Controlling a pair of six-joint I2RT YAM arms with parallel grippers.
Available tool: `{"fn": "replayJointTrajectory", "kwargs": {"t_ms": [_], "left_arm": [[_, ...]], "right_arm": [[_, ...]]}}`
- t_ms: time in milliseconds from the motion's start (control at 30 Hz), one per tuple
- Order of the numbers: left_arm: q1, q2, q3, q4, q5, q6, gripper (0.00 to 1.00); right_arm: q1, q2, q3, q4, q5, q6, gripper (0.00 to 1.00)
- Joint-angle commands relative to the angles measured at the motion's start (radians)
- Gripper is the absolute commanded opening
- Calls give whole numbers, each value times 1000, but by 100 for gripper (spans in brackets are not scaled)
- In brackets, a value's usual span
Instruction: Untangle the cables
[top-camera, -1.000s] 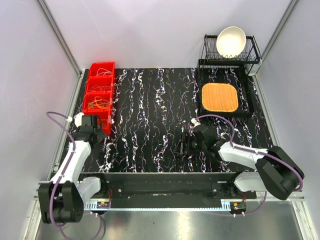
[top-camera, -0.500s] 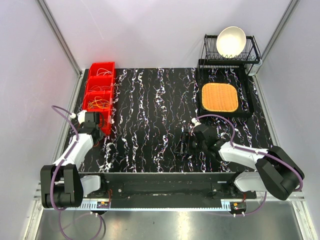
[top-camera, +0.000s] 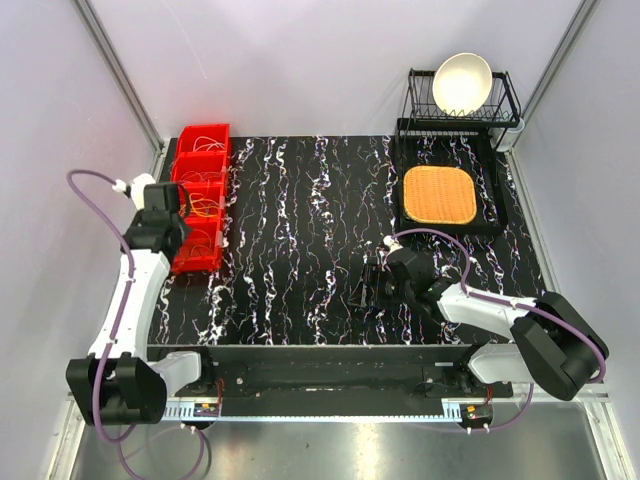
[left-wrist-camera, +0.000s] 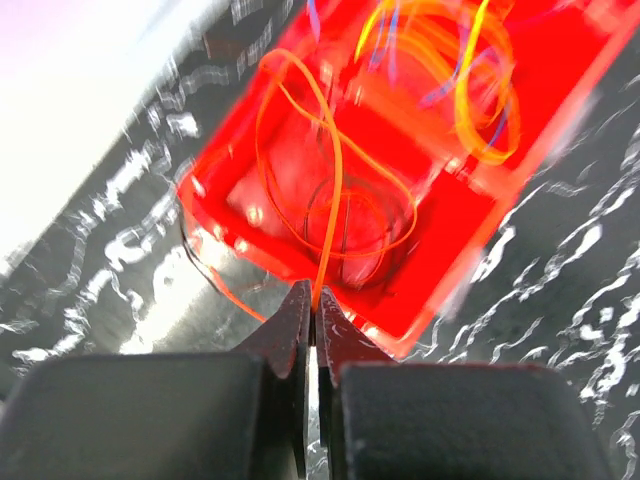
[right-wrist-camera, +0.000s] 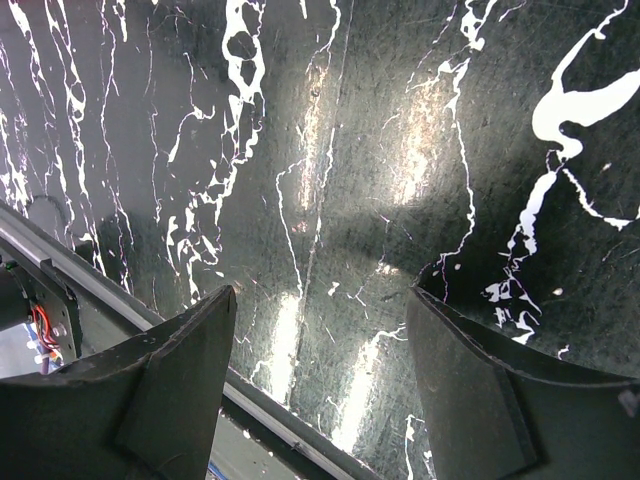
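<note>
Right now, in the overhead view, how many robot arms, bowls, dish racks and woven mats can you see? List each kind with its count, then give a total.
Robot arms: 2, the left arm and the right arm
White bowl: 1
Black dish rack: 1
Orange woven mat: 1
Total: 5

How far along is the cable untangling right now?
Barely started. Done: nothing, no cable lies separated on the table. In hand: the left gripper is shut on one orange cable looping out of the red bin. Left: the other cables sit coiled in the bin, and the right gripper hangs open, holding nothing.
</note>
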Motion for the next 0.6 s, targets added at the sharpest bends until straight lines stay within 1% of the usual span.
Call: {"fn": "replayJointTrajectory", "kwargs": {"t_ms": [0, 133, 333, 500, 567], "left_arm": [[18, 18, 140, -68, -65, 98, 0], [54, 71, 228, -68, -36, 119, 0], [58, 149, 285, -16, 15, 122, 0], [58, 203, 271, 67, 49, 95, 0], [58, 215, 233, 108, 53, 58, 0]], "right_arm": [[-10, -1, 6, 35, -17, -12, 74], [-11, -1, 6, 35, -17, -13, 74], [-11, 2, 6, 35, -17, -10, 74], [-11, 3, 6, 35, -17, -10, 74], [-13, 3, 8, 35, -15, -8, 74]]}}
